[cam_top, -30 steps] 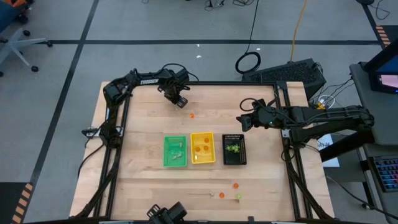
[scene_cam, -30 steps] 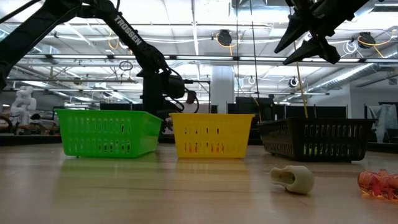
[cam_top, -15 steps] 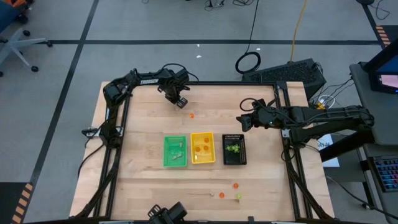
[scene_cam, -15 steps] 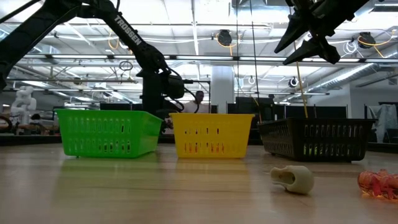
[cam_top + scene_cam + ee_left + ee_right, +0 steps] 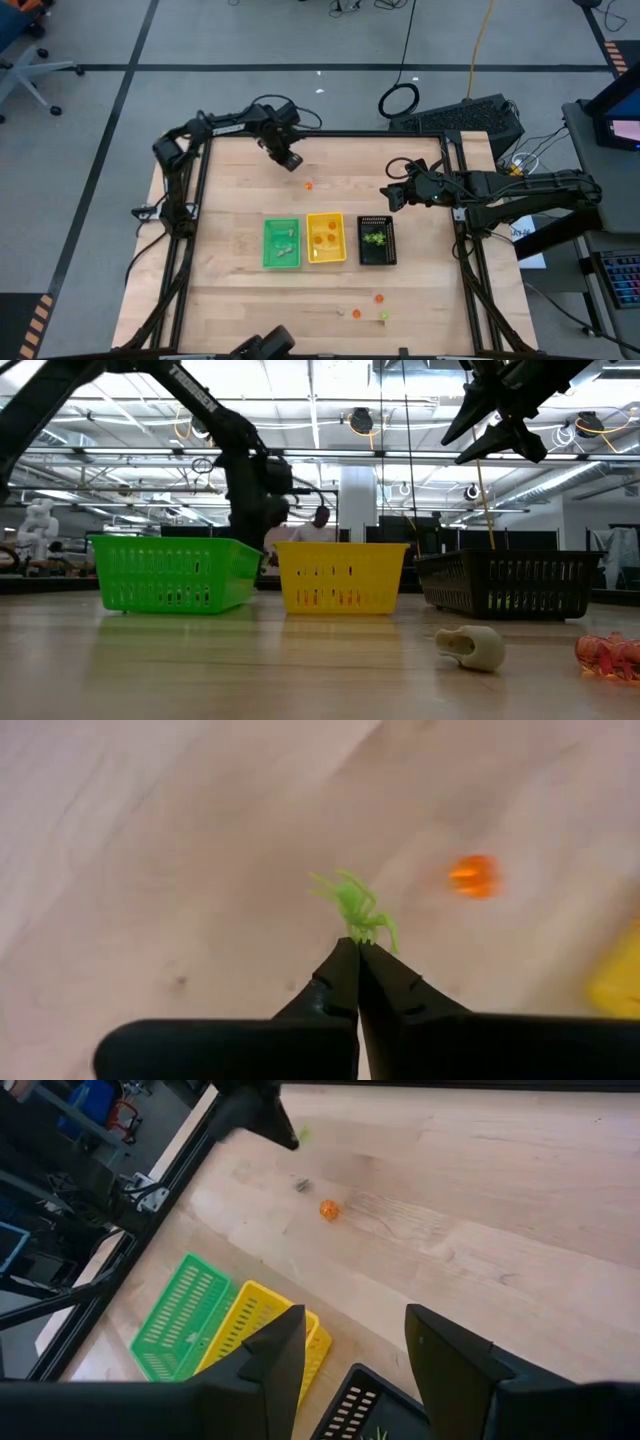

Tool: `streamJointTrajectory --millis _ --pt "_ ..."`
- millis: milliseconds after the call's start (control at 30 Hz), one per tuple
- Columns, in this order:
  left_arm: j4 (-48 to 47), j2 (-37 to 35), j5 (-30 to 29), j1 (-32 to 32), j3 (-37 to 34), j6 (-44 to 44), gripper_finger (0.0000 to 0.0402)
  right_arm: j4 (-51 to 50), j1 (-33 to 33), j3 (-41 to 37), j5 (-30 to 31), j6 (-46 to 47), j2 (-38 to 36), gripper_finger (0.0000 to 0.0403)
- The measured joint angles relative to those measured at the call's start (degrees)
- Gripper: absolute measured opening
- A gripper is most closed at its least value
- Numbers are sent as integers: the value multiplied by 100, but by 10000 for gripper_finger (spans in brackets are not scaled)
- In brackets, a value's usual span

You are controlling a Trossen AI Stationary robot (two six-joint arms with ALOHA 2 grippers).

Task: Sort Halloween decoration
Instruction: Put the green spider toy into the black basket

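Observation:
My left gripper (image 5: 292,160) hangs over the table's far part, shut on a tiny yellow-green spider (image 5: 355,908); the spider also shows as a green speck (image 5: 303,1132) in the right wrist view. One orange trinket (image 5: 308,185) lies on the wood just beside it. More trinkets lie near the table's front edge: two orange (image 5: 379,298), one yellow-green (image 5: 383,316) and one whitish (image 5: 475,646). My right gripper (image 5: 385,197) waits open in the air at the right, above the black tray. My left gripper pinches the spider by its rear legs (image 5: 372,932) between the very tips of its two fingers (image 5: 340,970). The fingers slant steeply down from above. The spider's body sticks out past the fingertips, clear of the table.
Three trays stand side by side mid-table: green (image 5: 270,243), yellow (image 5: 312,237), black (image 5: 362,240), each with a few trinkets inside. Bare wood (image 5: 230,190) lies between the trays and the left gripper. Black frame rails (image 5: 190,200) run along the table's sides.
My left gripper has risen from the tabletop at the far side and its wrist has turned and tipped a little; the arm's elbow has swung outward to the left. My right arm has kept still.

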Motion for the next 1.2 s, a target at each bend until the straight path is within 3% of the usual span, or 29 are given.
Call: streamJointTrajectory --millis 300,500,767,1200 --pt "81 -1092 1207 32 7 2 0 -2 0 0 -2 -109 0 162" --pt "62 -1854 1583 -34 7 57 0 0 0 -1 -2 -147 0 162" --pt "62 -2820 1530 -232 7 147 0 40 0 0 -2 -147 0 162" --pt "64 -3868 861 -1131 13 256 0 278 18 0 -23 -143 0 162"
